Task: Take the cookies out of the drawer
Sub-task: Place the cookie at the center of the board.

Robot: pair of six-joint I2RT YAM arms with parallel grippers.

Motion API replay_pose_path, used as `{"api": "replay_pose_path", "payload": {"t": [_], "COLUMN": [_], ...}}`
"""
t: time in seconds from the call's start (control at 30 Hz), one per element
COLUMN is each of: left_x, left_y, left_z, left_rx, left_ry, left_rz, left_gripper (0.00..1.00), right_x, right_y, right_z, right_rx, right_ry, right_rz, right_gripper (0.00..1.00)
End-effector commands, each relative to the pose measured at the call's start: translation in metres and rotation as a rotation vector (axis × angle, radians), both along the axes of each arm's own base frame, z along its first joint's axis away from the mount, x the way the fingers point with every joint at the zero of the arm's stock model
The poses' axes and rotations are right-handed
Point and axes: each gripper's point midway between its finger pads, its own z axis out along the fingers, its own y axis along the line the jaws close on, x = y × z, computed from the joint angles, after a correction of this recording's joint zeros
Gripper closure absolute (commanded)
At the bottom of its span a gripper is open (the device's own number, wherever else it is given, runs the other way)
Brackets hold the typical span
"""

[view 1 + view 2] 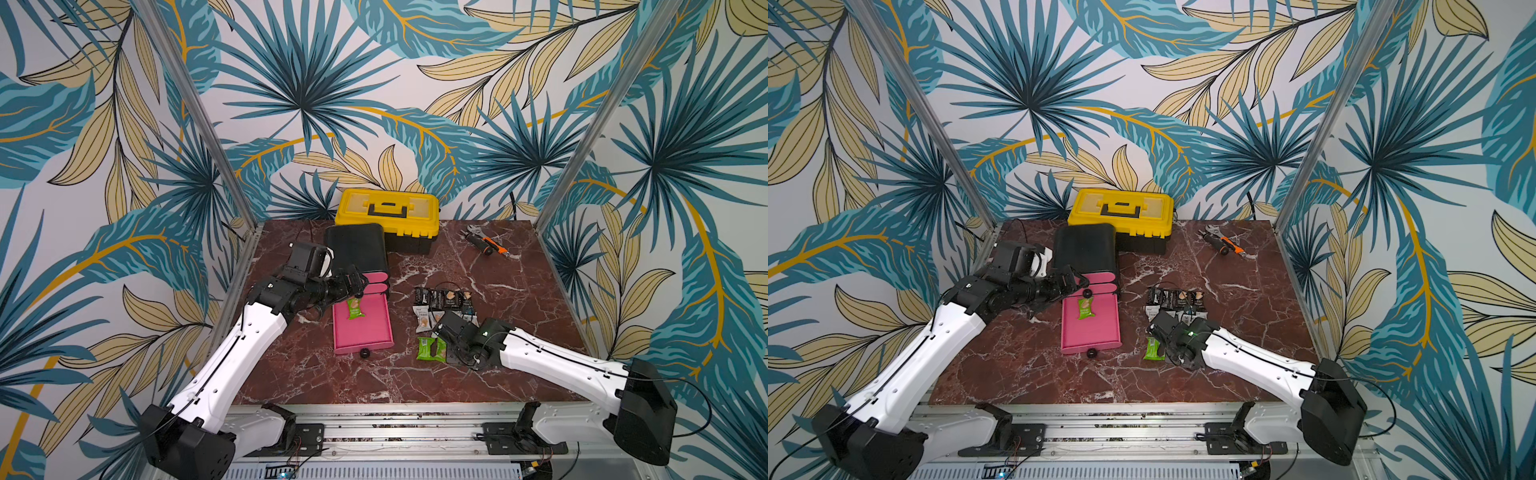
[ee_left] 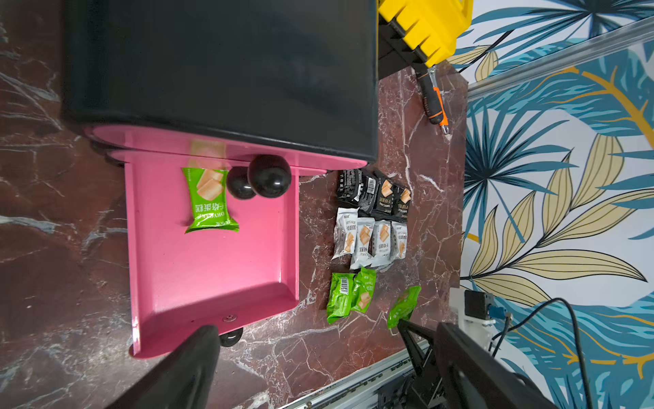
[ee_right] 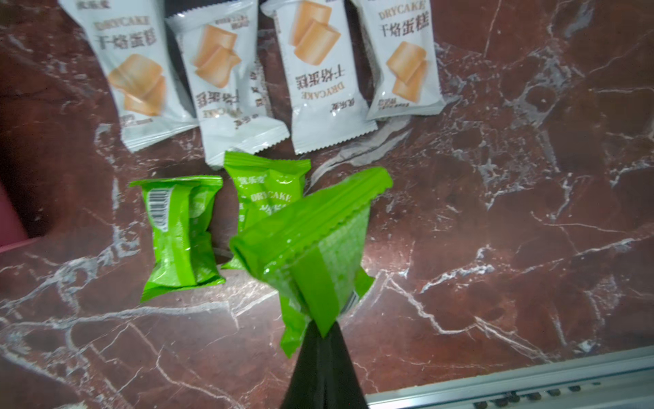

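one green packet [image 3: 311, 240] pinched by right gripper [image 3: 323, 331]; top views hide it.

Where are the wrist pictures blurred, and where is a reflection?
Right wrist view: the held green packet, near the lens, is soft; the white packets blur slightly. Left wrist view: the glossy pink front mirrors the packet in the drawer.

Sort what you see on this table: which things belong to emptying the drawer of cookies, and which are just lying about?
Job: pink drawer; drawer's green packet; black packets, white packets and two green packets set out beside it; held green packet in the right gripper.
Lying about: yellow toolbox; orange-and-black tools.
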Motion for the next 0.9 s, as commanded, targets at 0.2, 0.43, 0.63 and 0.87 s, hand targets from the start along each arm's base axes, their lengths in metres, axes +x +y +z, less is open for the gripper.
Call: {"api": "replay_pose_path", "payload": {"t": [0.2, 0.43, 0.63, 0.87], "left_x": [0.008, 0.013, 0.019, 0.026], "left_y": [0.003, 0.008, 0.014, 0.044], "left_z": [0.024, 0.026, 0.037, 0.042], "left_rx": [0.046, 0.051, 0.055, 0.06], "left_ry": [-0.087, -0.108, -0.138, -0.141], "left_rz": [-0.019, 0.003, 0.025, 0.093], "left_gripper": [0.0, 0.0, 0.0, 0.0], "right_x": [0.002, 0.005, 0.01, 0.021], "right_y": [-0.01, -0.003, 0.003, 0.003], "right_z": [-0.021, -0.034, -0.033, 0.0], "right_rx": [-0.072, -0.076, -0.052, 0.017], "right_ry": [0.115, 0.147, 0.133, 0.01], "right_rz": [0.026, 0.018, -0.002, -0.056], "right_gripper": [1.0, 0.99, 0.75, 0.49]}}
